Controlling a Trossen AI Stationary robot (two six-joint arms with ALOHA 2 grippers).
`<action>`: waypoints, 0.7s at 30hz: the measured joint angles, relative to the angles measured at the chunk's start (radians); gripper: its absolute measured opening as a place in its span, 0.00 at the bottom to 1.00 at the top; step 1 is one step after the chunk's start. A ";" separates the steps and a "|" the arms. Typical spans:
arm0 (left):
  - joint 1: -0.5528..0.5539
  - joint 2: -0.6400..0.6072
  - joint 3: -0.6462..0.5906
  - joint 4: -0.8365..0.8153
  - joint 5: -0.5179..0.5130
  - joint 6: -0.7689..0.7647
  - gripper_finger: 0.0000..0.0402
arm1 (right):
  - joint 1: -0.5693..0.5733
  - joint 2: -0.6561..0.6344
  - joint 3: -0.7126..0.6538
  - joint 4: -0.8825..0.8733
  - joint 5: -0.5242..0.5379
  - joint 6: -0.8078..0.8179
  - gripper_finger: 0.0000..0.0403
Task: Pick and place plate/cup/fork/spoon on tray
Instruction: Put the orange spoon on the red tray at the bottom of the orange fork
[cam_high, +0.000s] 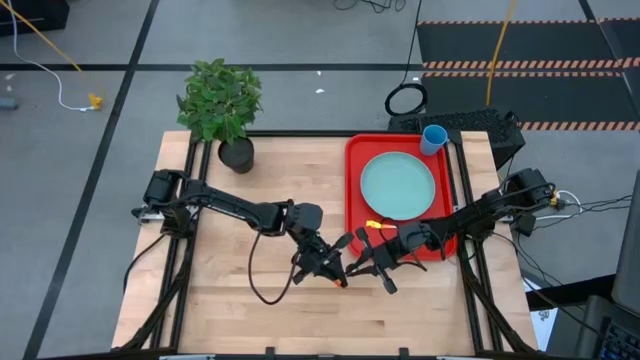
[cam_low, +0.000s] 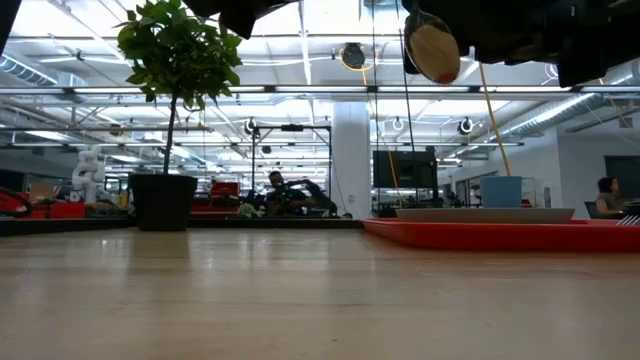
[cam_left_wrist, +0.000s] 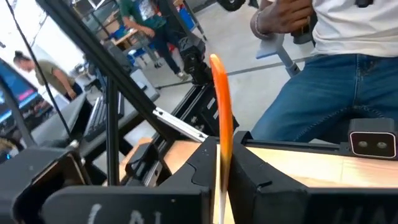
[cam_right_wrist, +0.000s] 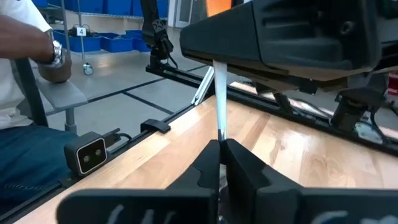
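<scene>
The spoon is held in the air between my two grippers, over the table just near of the tray's near left corner. Its round bowl shows high above the tabletop. My left gripper is shut on the orange handle. My right gripper is shut on the silver shank. The pale turquoise plate lies in the red tray, and the blue cup stands at the tray's far end. An orange bit shows at the tray's near left corner; I cannot tell whether it is the fork. My left gripper pinches the spoon's orange handle between its two fingers. The handle's free end sticks out past the fingertips. The spoon is clear of the table. My right gripper pinches the spoon's silver shank between its two fingers. From the fingertips the shank runs straight on to the left gripper's body, where the orange begins. The spoon is clear of the table.
A potted plant stands at the table's far left. A person sits close to the table's near edge. Bare wood lies under and left of the grippers.
</scene>
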 joint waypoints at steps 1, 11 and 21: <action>0.000 0.000 0.000 -0.003 -0.009 -0.014 0.09 | 0.000 0.000 0.000 -0.007 0.002 0.004 0.01; 0.001 -0.023 0.000 -0.048 -0.155 -0.155 0.19 | -0.029 -0.043 0.000 -0.110 0.004 0.061 0.00; 0.001 -0.096 0.001 -0.133 -0.256 -0.257 0.32 | -0.032 -0.174 0.000 -0.294 0.057 0.071 0.00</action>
